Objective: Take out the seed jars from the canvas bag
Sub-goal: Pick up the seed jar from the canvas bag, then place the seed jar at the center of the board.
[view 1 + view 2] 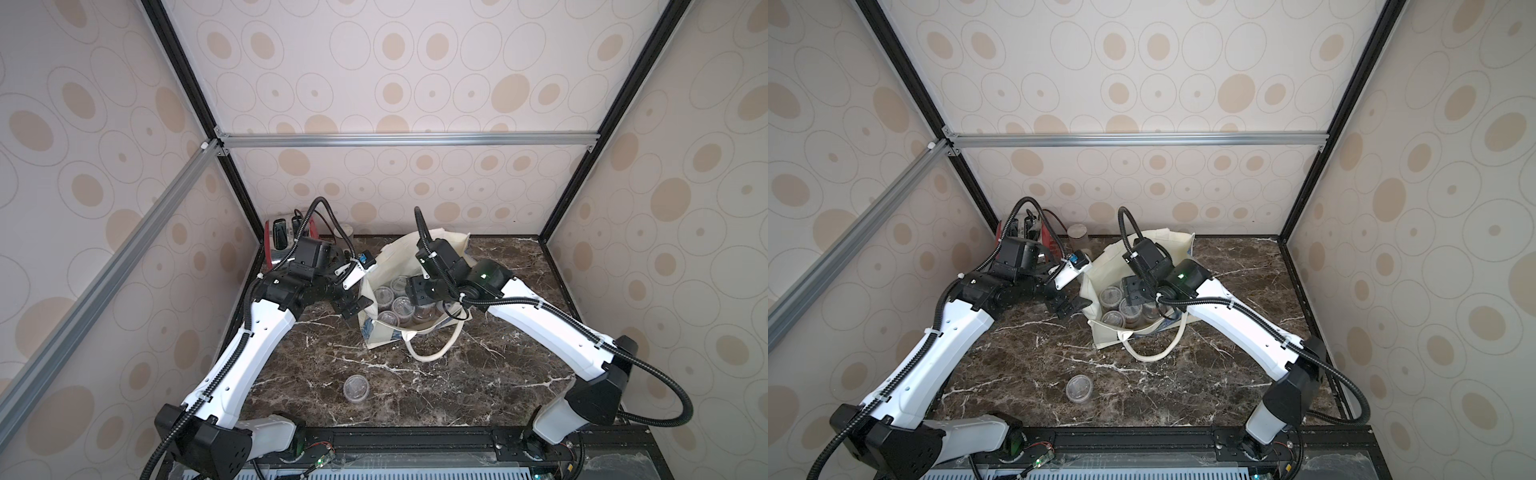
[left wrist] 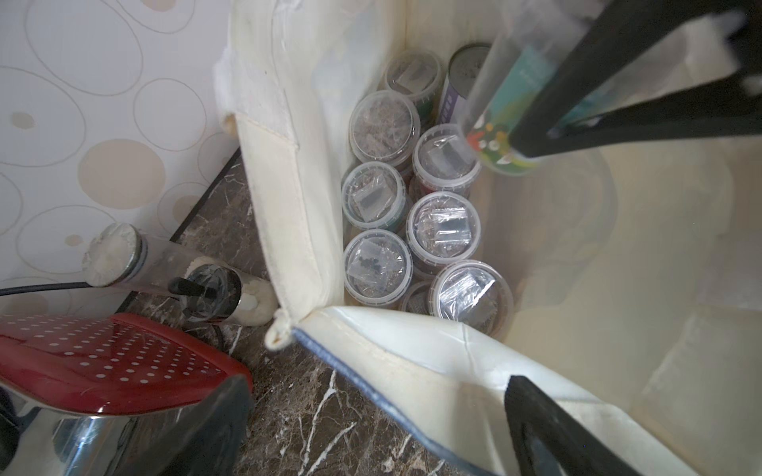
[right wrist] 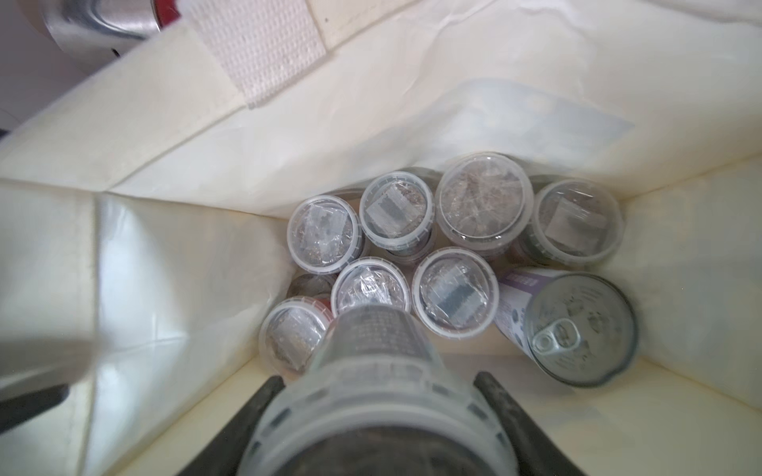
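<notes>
Cream cloth makes up the bag (image 1: 384, 336), which stands open near the back of the dark stone table (image 1: 457, 374). Inside it at least 7 small clear seed jars (image 3: 453, 292) stand close together with their lids up, packed into 1 end of the bag. A tin can (image 3: 577, 329) with a pull ring leans just beside them. The right gripper (image 3: 379, 387) is down inside the bag, and its 2 black fingers are squeezed onto the held jar (image 2: 495, 136). That jar has a green picture label and hangs tilted above the others. The left gripper (image 1: 353, 306) is at the side of the bag nearest the left arm, with its fingers spread wide and nothing in them. The bag's wall runs between the 2 fingers, but it is hard to tell if they touch the cloth. A lone jar (image 1: 356, 387) stands on the table near the front, well apart from the bag. 1 loop handle (image 1: 432, 351) flops onto the table in front of the bag. In the back corner by the left arm sits a red toaster (image 2: 103, 358). A tall glass jar (image 2: 123, 255) with a pale lid and a small bottle (image 2: 206, 288) with a black cap stand next to it, near the bag's corner.
</notes>
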